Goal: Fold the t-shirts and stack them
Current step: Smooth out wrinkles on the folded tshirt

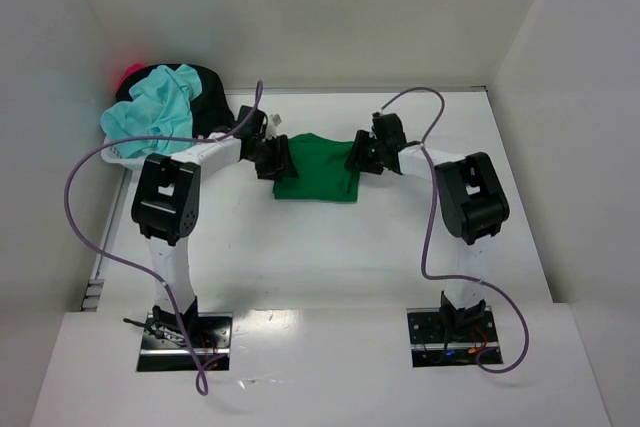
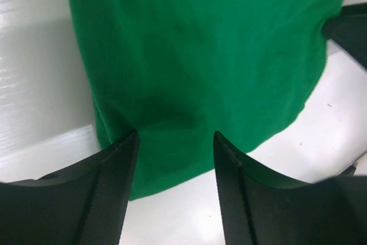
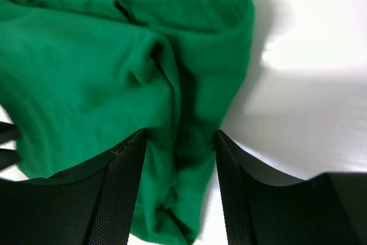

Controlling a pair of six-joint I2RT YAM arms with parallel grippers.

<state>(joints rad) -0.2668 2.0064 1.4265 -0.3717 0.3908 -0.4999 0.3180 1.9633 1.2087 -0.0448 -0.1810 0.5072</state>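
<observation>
- Two arms reach across the white bench (image 1: pixel 330 247) and meet at its far middle.
- Unfolded laundry waits in the far left corner: a turquoise shirt (image 1: pixel 155 107) heaped over a black shirt (image 1: pixel 205 82), a red shirt (image 1: pixel 130 75) peeking out behind.
- One green shirt (image 1: pixel 318 169) lies between the arms, partly folded into a rough rectangle and creased on its right side; no stack looks started.
- Left tool (image 2: pixel 175 136) straddles the shirt's left edge with fingers spread; right tool (image 3: pixel 180 133) is likewise spread over the bunched right edge. Neither is pinching cloth.
</observation>
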